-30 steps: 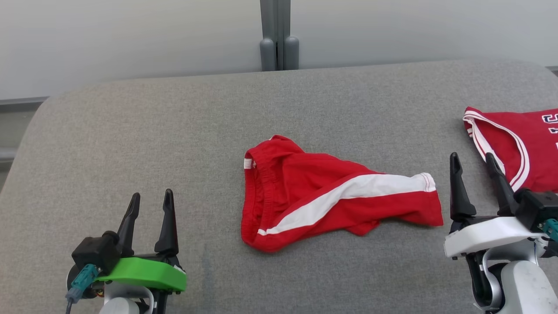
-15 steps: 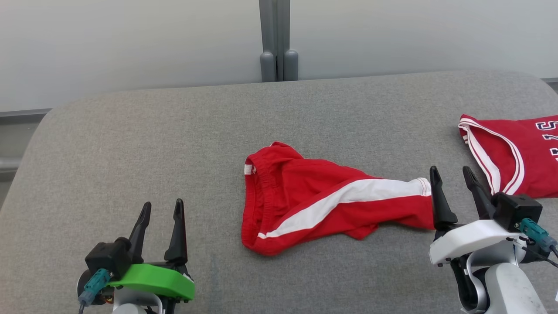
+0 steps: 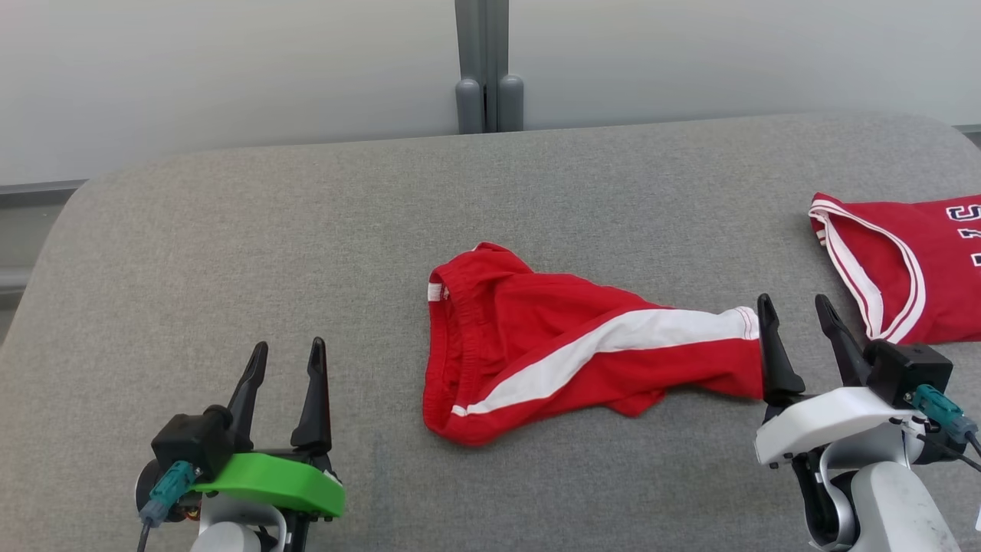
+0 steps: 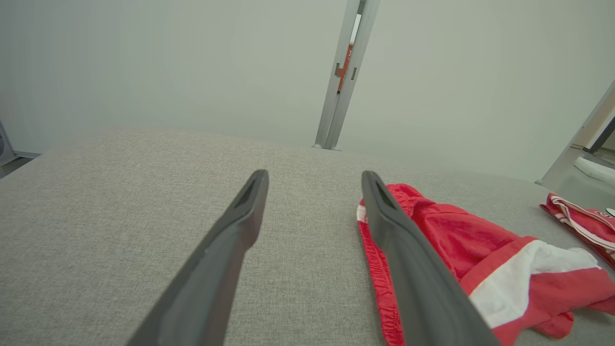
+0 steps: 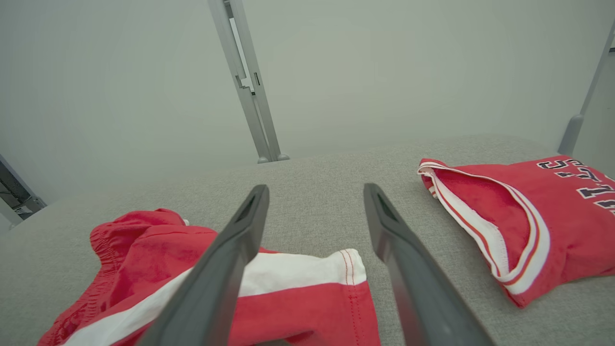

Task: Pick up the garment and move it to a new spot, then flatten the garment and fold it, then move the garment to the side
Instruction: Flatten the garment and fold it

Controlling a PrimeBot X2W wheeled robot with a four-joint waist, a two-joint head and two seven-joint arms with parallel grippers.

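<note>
Red shorts [image 3: 582,345] lie crumpled mid-way across the grey woven-fabric surface [image 3: 230,230], with the gathered elastic waistband to the left and a white side stripe running to the stitched hem. Right gripper [image 3: 792,300]: fingers spread wide, empty, inner finger just beside that hem. Left gripper [image 3: 290,345]: spread wide, empty, well apart from the waistband. A red jersey [image 3: 912,268] with white trim lies at the right edge.

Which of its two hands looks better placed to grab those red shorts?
Right, probably: the right hand is open and beside the leg hem of the red shorts. The left hand is open but sits apart from the waistband.
</note>
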